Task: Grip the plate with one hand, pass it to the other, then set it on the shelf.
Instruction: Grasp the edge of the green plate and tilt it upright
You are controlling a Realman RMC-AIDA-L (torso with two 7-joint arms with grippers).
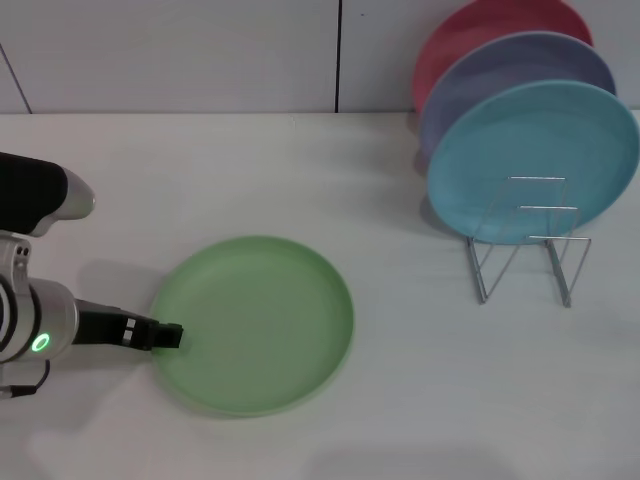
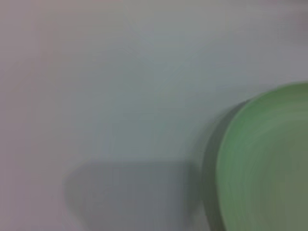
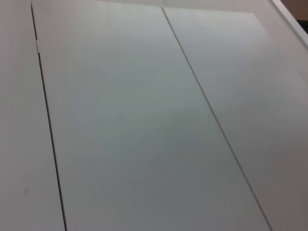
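Light green and matte, the plate point(image 1: 252, 322) lies flat on the white table point(image 1: 420, 400), in front of you and a little to your left. Your left gripper point(image 1: 165, 336) reaches in low from the left, and its black tip meets the plate's near-left rim. You cannot tell from the head view whether the jaws are spread or pinching the rim, since the tip shows only as one dark block at the edge. The left wrist view shows a blurred arc of the plate point(image 2: 269, 163) against the table point(image 2: 120, 72), with a soft shadow beside it, and no fingers.

Well apart from the plate, to your right and farther back, stands the wire shelf point(image 1: 527, 245). A turquoise plate point(image 1: 535, 160) leans upright in it, with a lavender plate point(image 1: 500, 70) behind it and a red plate point(image 1: 470, 35) behind that. The shelf's front loops are bare.

Your right gripper is out of sight in every view; its wrist camera looks only at pale flat panels point(image 3: 144, 120) with thin dark seams.
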